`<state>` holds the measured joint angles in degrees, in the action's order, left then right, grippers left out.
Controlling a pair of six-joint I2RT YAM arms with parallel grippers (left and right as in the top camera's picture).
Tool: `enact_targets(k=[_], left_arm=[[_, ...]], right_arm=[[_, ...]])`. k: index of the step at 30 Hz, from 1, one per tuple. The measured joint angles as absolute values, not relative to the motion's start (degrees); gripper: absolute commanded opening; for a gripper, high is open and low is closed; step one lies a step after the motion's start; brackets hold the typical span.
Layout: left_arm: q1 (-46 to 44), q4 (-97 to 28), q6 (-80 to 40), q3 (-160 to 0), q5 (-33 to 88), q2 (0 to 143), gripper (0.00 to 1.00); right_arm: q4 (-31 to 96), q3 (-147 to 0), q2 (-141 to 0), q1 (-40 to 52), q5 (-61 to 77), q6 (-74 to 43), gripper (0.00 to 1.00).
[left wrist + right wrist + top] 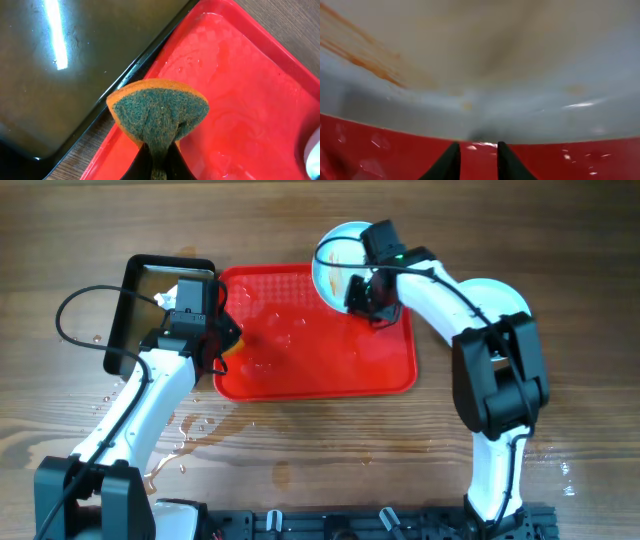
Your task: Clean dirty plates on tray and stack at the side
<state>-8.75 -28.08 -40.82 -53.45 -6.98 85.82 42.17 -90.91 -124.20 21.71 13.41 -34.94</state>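
From overhead, the large red rectangular plastic tray [320, 370] lies mid-table on the brown wooden table [300, 460]. A black rectangular pan [122, 320] sits touching its 9 o'clock side. A round white plate with a pale blue rim [335, 258] rests tilted over the tray's 1 o'clock corner, orange streaks on its face. The right gripper [362, 295] sits at that plate's 5 o'clock edge. A second white plate [505, 298] lies on the table at the tray's 3 o'clock, partly under the right arm. The left gripper [220, 338] is over the tray's 9 o'clock rim. Water drops [190, 430] spot the table at the tray's 7 o'clock.

From the left wrist, the jaws pinch an orange sponge with a green scouring face [160, 112], which hangs over the tray's rim. The pan's brownish liquid lies at 10 o'clock and wet red tray at 2 o'clock.

From the right wrist, the black fingertips [451, 159] stand slightly parted, with only red tray showing between them. The streaked plate's rim is just beyond at 12 o'clock.
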Motion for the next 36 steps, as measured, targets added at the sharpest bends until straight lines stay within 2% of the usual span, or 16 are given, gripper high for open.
enact_targets(k=[3,10,14,19,24,36], left_arm=[[-8.8,-28.1,-40.8,-53.5,-7.0,85.8,0.04],[-8.8,-28.1,-40.8,-53.5,-7.0,85.8,0.04],[-8.8,-28.1,-40.8,-53.5,-7.0,85.8,0.04],[-8.8,-28.2,-40.8,-53.5,-7.0,85.8,0.04],[-8.8,-28.1,-40.8,-53.5,-7.0,85.8,0.04],[-8.8,-27.6,-40.8,-53.5,-7.0,85.8,0.04]], right_arm=[[43.4,-90.9,-125.1,23.9,13.5,-35.0,0.25],[46.5,-91.0,-125.3,25.8,16.8,-33.8,0.12],[47.6,-91.0,-125.1,26.1,17.9,-32.5,0.12],[46.8,-91.0,-120.5,24.3,16.5,-31.8,0.19],[40.7,-92.5,-115.3,21.0,10.3,-30.7,0.21],[41.6,-93.0,-122.7,24.9,4.4,-25.6,0.21]])
